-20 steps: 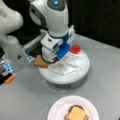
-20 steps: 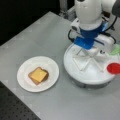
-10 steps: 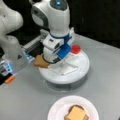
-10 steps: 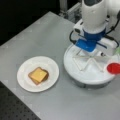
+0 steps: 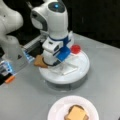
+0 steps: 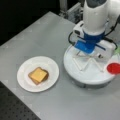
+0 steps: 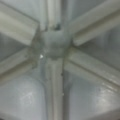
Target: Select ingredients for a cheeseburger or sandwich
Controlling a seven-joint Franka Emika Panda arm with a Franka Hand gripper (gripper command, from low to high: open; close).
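Yellow cheese square [image 6: 38,74] tops a toast square [image 5: 85,117] on the white plate [image 6: 25,82]. Gripper [image 5: 56,63] hangs low over the divided tray's [image 6: 75,72] hub [image 7: 53,43], beside another toast square [image 5: 40,61]. Whether its fingers are clenched, I cannot tell.

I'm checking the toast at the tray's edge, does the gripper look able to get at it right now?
Probably yes. The gripper is low over the divided tray, and the toast lies uncovered at the rim beside it.

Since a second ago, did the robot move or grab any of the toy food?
Hardly. The arm, with its tool low over the divided round tray, shifted slightly; I can't see it grab or drop anything. The cheese-topped toast on the white plate, the red disc and the toast square at the tray's edge stayed put.
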